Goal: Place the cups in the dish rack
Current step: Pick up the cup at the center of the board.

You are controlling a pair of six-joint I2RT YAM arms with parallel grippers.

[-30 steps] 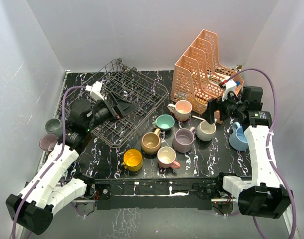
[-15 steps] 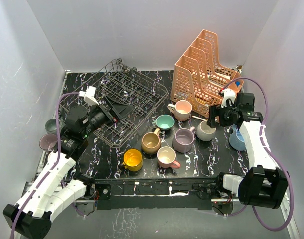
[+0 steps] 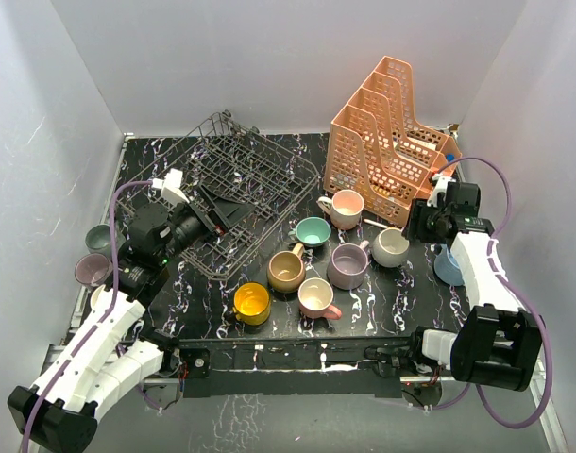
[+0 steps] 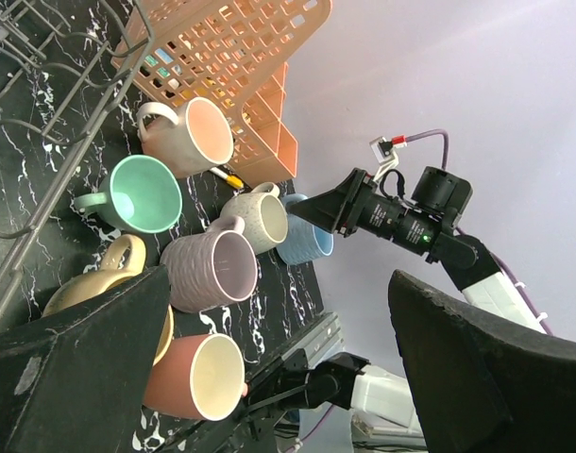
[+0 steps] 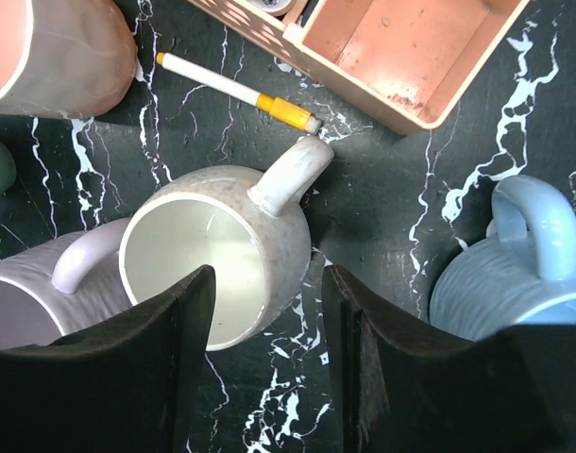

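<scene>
While straddling the cream cup's (image 5: 212,255) wall with the right gripper (image 5: 267,316) half open (nothing gripped yet), risks a shallow pinch: could tip it against the lilac cup (image 5: 42,293) just beside, or slip in transit. Holds left gripper (image 4: 279,307) wide, empty, over the dish rack (image 3: 260,175), well apart from that cup.

cups (image 3: 347,266): 11 | dish rack (image 3: 260,179): 1 | orange organizer (image 3: 382,142): 1 | pen (image 5: 236,92): 1
</scene>
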